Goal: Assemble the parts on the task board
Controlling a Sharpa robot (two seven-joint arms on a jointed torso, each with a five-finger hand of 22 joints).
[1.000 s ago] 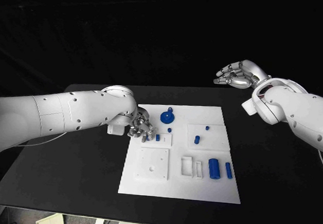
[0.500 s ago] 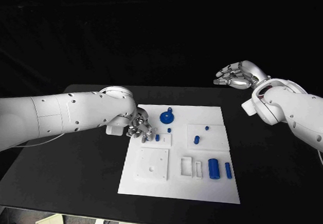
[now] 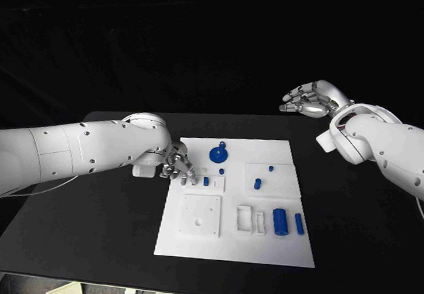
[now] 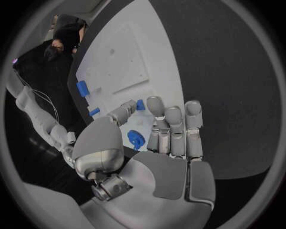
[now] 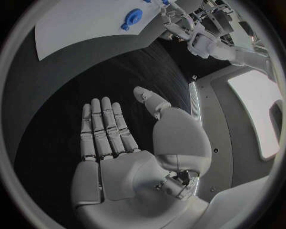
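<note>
Your robot's left hand (image 3: 177, 166) is hovering at the left edge of the white task board (image 3: 236, 247), fingers (image 4: 173, 125) pointing down toward a small blue peg (image 3: 205, 181) standing in a raised square near the board's upper left. From the left wrist view, those fingers are curled and close together with the thumb apart — nothing is sitting between them, and you cannot tell whether the tips are touching the board.

Your right hand (image 3: 311, 98) is hanging well apart from the board, raised beyond the far right corner of the black worktop (image 3: 89, 233). The right wrist view is showing its palm flat and its fingers (image 5: 104, 125) stretched out side by side, holding nothing.

The parts are sitting spread across the board: a round blue knob (image 3: 220, 153) near the far edge, a short blue peg (image 3: 257, 183) right of centre, a tiny blue stud (image 3: 271, 169) just beyond it, and — toward the near right — a thick blue cylinder (image 3: 281, 221) lying beside a slimmer blue bar (image 3: 299, 224). A white square plate (image 3: 200, 214) with a small hole is resting at the board's near left, with two white rectangular frames (image 3: 251, 219) between it and the cylinder.
</note>
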